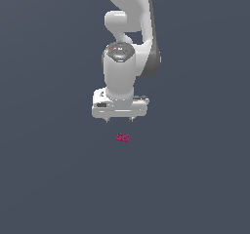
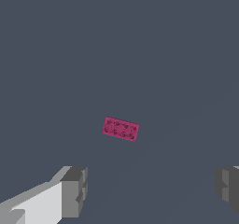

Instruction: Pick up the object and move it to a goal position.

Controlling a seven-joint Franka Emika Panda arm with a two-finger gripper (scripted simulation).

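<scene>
The object (image 1: 123, 137) is a small magenta-pink block lying flat on the dark grey tabletop (image 1: 49, 179). In the wrist view the object (image 2: 120, 129) appears as a rectangular piece with a studded upper face, its long axis slightly skewed.

The white arm (image 1: 128, 13) descends from above the object, with the wrist pointed straight down. The claw (image 1: 119, 120) is positioned above the object and apart from it; a strip of bare tabletop is visible between the fingertips and the object in the exterior view.

The claw (image 2: 149, 190) is spread wide. In the wrist view its two grey fingers (image 2: 74, 190) stand well apart, nothing is held between them, and the object lies ahead of the gap between them. No part of the claw touches the object.
</scene>
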